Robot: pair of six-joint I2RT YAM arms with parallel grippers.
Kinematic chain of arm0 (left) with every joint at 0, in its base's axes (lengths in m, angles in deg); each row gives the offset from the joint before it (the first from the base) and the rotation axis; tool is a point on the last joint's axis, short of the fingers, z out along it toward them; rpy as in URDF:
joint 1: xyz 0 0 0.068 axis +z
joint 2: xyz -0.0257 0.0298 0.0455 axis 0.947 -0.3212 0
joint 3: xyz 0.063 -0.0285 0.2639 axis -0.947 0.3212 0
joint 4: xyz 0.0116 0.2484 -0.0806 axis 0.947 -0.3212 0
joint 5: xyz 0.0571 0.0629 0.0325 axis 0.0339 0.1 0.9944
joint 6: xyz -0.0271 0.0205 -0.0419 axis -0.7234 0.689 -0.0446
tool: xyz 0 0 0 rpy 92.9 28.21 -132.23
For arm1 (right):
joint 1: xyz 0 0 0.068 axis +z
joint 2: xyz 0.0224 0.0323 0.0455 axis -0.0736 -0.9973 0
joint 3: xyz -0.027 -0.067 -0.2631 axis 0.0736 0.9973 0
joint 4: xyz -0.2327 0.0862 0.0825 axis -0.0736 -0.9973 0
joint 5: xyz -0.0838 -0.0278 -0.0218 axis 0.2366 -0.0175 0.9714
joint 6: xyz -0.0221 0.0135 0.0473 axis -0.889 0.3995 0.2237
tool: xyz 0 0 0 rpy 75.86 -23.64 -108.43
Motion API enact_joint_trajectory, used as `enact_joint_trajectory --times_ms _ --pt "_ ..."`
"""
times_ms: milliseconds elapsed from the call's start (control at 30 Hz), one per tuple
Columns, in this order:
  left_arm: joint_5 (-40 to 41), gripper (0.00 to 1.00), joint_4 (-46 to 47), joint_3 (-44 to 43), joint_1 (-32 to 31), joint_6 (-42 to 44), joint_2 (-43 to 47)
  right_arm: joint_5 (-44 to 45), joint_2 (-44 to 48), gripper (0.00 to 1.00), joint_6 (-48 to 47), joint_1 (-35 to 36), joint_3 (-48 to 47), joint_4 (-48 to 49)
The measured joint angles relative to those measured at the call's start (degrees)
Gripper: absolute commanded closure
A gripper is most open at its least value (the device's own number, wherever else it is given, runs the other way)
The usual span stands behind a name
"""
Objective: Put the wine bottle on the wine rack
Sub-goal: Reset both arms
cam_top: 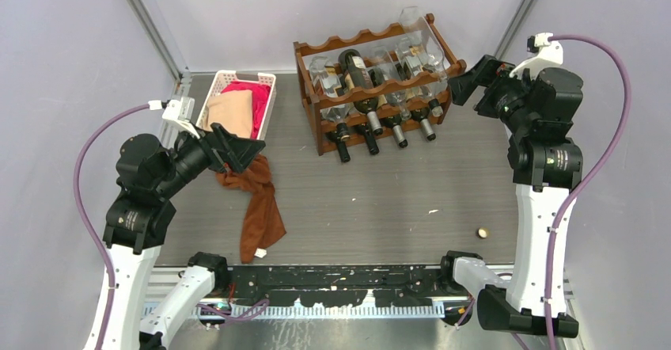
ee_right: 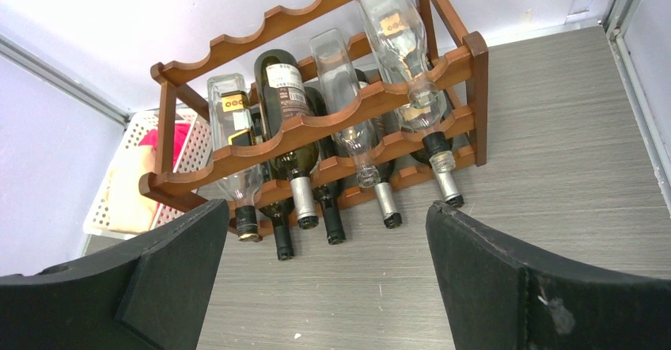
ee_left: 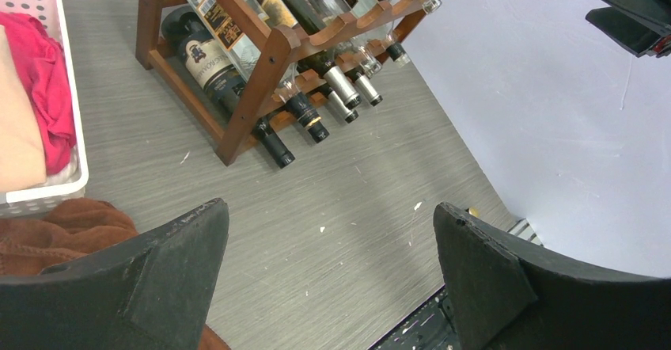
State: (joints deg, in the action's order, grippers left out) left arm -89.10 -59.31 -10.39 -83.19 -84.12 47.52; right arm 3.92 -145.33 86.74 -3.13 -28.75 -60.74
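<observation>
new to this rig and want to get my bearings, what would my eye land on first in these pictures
The dark reddish-brown wooden wine rack with wavy rails, far centre on the table, is loaded with clear and dark glass bottles. At far left a white plastic basket holds pink and beige cloth, a rust-brown cloth lying on the table beside it. The black left tool and right tool both hang open and empty.
</observation>
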Motion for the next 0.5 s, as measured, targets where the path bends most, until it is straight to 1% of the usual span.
enact_joint_trajectory --times_ms 500 --pt "-0.04 0.0 0.0 -0.2 0.0 0.04 -0.09 0.5 0.11 0.0 0.31 0.0 -0.24 0.85"
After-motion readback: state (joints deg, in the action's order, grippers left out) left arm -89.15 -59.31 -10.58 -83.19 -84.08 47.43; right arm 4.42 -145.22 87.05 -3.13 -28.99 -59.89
